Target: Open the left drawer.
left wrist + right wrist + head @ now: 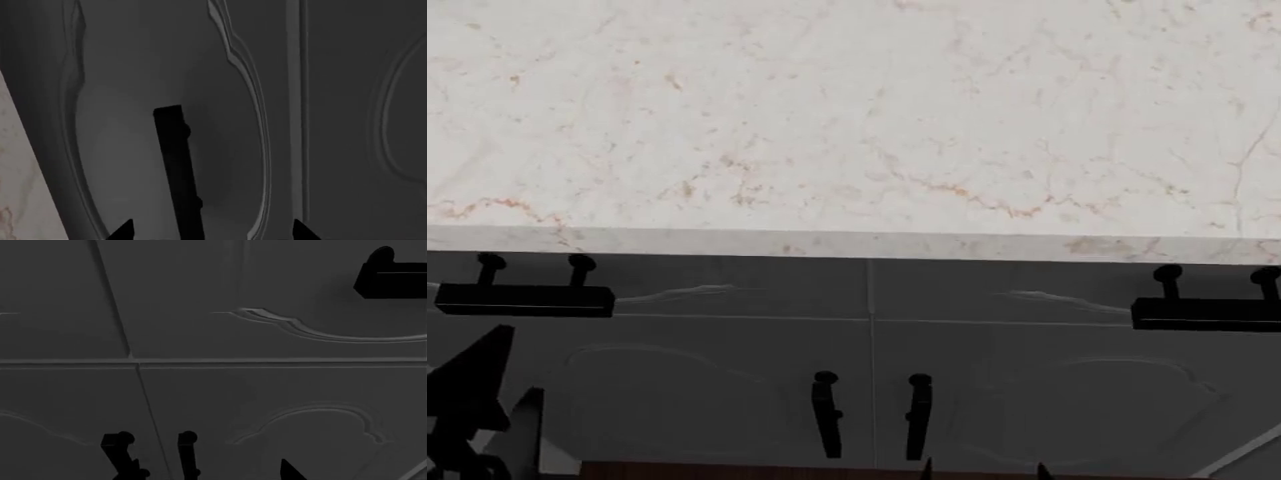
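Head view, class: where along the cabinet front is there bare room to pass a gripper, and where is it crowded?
Bare: the drawer fronts between the left drawer's handle and the right drawer's handle, under the marble counter. Crowded: the centre seam, where two vertical door handles stand close together.

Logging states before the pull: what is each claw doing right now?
Left claw: open, tips straddling the drawer handle, not gripping.
Right claw: cannot be told.

left drawer [694, 290] under countertop [854, 120] | matching drawer front [1028, 295] right | doors [721, 400] below
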